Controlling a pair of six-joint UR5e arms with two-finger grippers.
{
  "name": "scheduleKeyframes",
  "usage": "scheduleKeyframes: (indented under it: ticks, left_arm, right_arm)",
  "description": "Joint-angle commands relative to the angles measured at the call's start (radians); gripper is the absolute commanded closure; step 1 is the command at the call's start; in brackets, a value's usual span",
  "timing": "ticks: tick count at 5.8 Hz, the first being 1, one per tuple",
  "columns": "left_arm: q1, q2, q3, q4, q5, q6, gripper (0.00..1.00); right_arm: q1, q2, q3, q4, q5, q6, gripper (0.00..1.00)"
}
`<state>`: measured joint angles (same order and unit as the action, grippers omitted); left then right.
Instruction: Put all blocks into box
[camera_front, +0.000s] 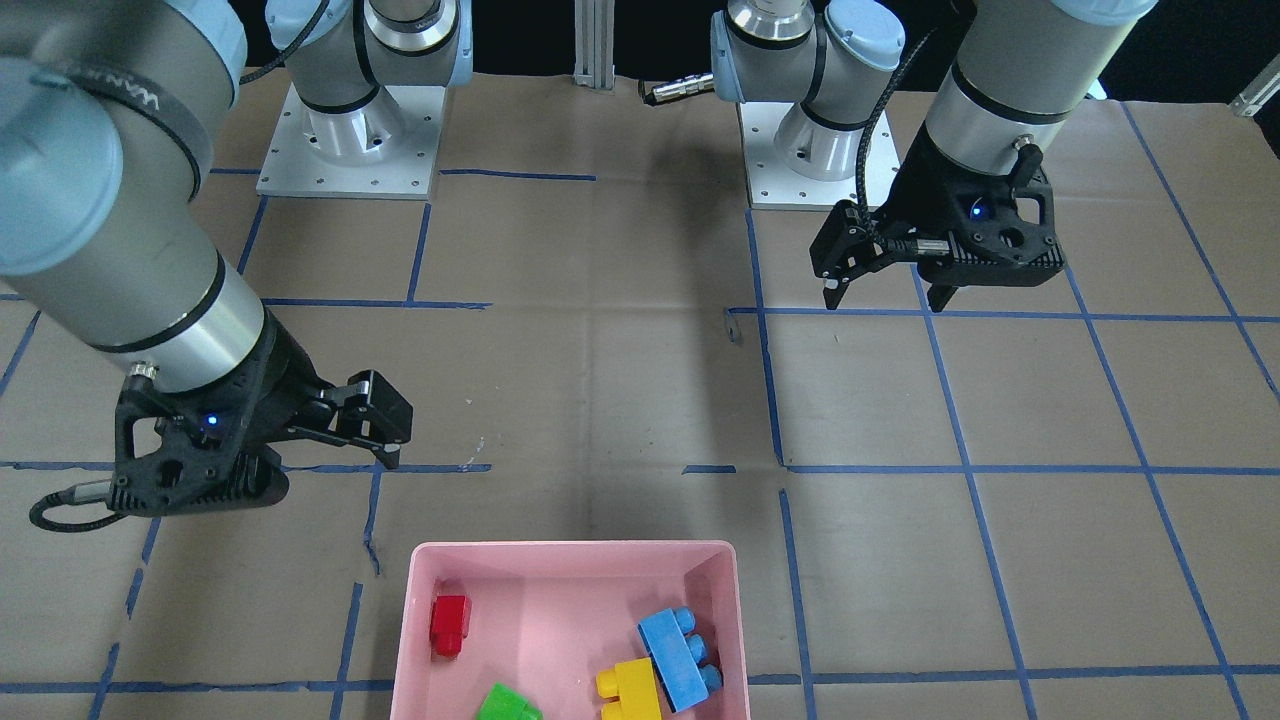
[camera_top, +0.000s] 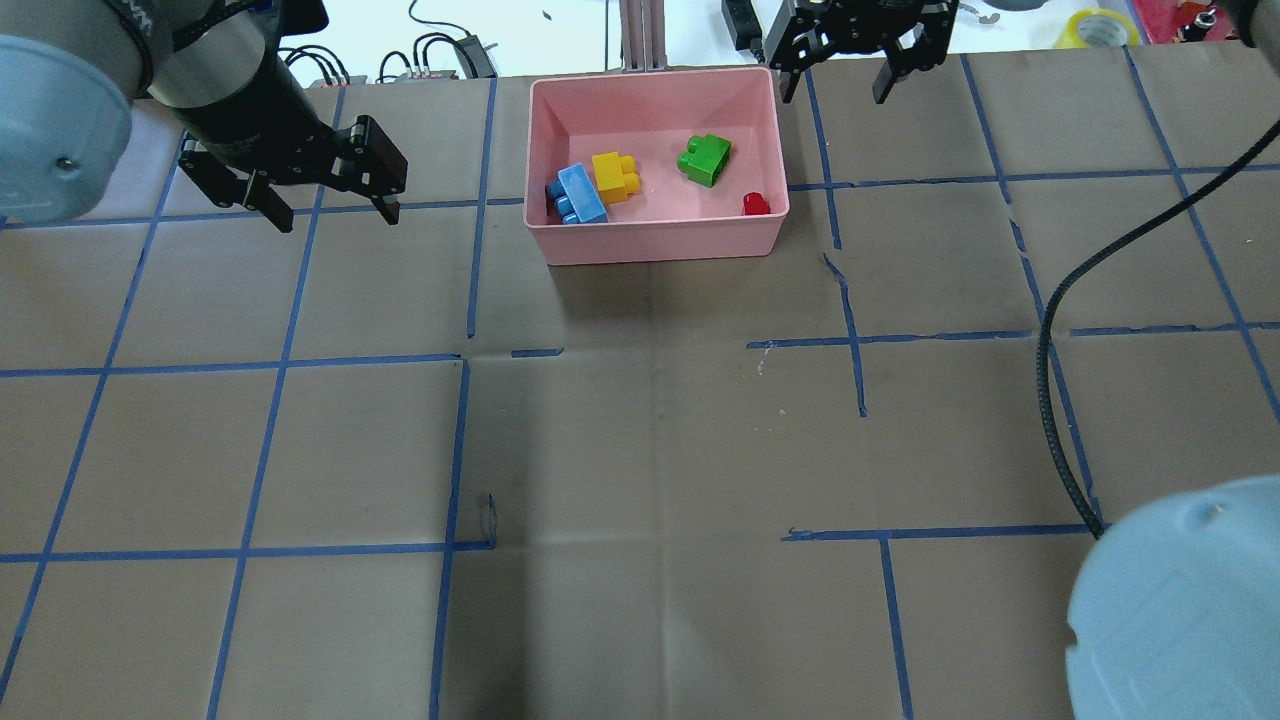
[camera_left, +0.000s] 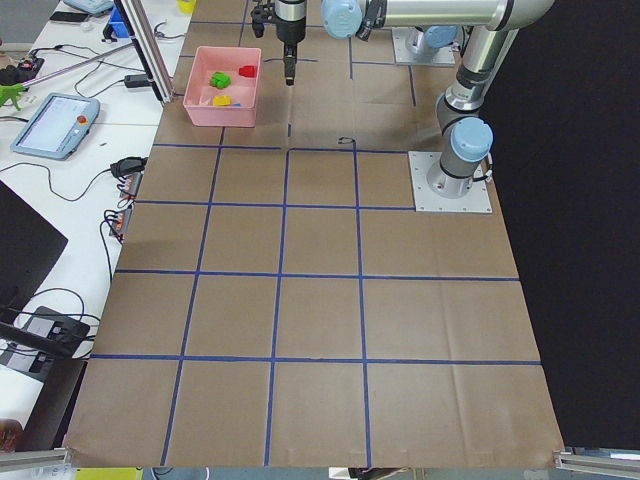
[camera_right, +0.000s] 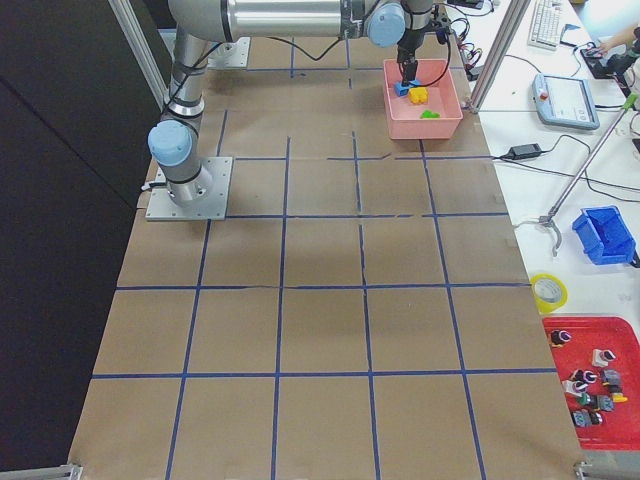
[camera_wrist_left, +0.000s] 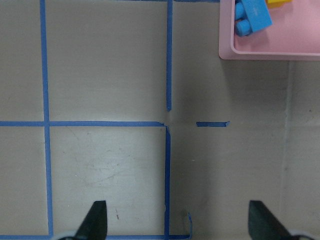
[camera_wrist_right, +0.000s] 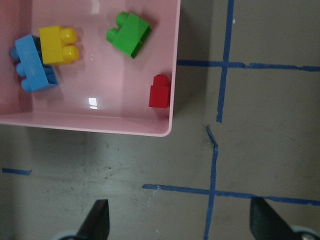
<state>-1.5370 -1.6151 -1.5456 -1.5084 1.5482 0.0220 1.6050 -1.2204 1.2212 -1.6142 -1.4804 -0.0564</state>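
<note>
While between end effectors (camera_top: 338, 220) (camera_top: 832, 97), box (camera_top: 660, 240) apart.

Brown paper (camera_top: 640, 450) covers the table, marked into squares by blue tape lines (camera_top: 285, 370) (some short or broken off). In the right-side view, a white bench (camera_right: 610, 300) beside it holds a yellow tape roll (camera_right: 547, 291), a blue bin (camera_right: 607, 234), a red tray (camera_right: 592, 385) of small parts and a grey pendant (camera_right: 565, 100)

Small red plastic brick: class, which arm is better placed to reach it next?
Right, probably: the right pincer, open, hangs by the wall of the pink plastic tray nearest the red brick; the left pincer sits past the opposite wall.
</note>
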Motion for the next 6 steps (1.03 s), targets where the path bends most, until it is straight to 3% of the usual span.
scheduleKeyframes:
  ticks: [1,2,6]
  left_arm:
    - [0.0,0.007,0.022,-0.064,0.009,0.001,0.0]
    - [0.0,0.009,0.022,-0.073,0.026,0.003,0.0]
    - [0.0,0.004,0.021,-0.072,0.024,0.003,0.0]
  right_arm:
    - [0.0,-0.19,0.184,0.022,-0.034,-0.037,0.0]
    - [0.001,-0.267,0.298,0.02,-0.035,-0.037,0.0]
    - [-0.002,-0.378,0.47,0.008,-0.043,-0.023,0.0]
